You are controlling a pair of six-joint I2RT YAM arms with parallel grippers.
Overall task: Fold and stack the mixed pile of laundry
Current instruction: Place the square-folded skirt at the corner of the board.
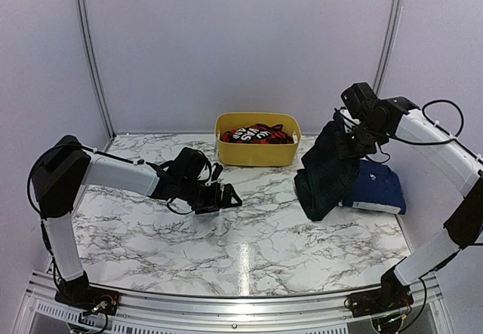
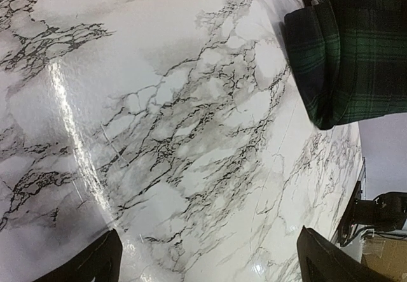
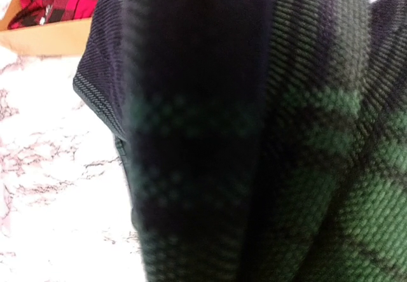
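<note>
- The left fingers [image 1: 223,197] are held low over the surface [image 1: 249,243], left of centre, spread wide with nothing between them. In the left wrist view only their two dark tips are seen, cut off by the bottom edge.
- A yellow tub [image 1: 256,154] stands at the far middle of the surface. The red-and-black checked garment [image 1: 256,133] lies inside it. Only its bunched top with white markings shows above the rim, and the rest is hidden by the tub wall.
- The dark green-navy tartan garment [image 1: 326,174] hangs at the right, lifted by its upper edge, and its lower end hangs above the surface. It is cut off by the frame in the left wrist view. In the right wrist view it fills most of the frame, blurred.
- The right fingers [image 1: 352,139] are closed on the top of the tartan garment. The tips are covered by cloth and cannot be made out in either view.
- The plain navy blue garment [image 1: 379,185] lies folded flat on the surface at the far right. Its left part is hidden behind the hanging tartan garment. A pale strip is noted along its near edge, and what it is cannot be told.
</note>
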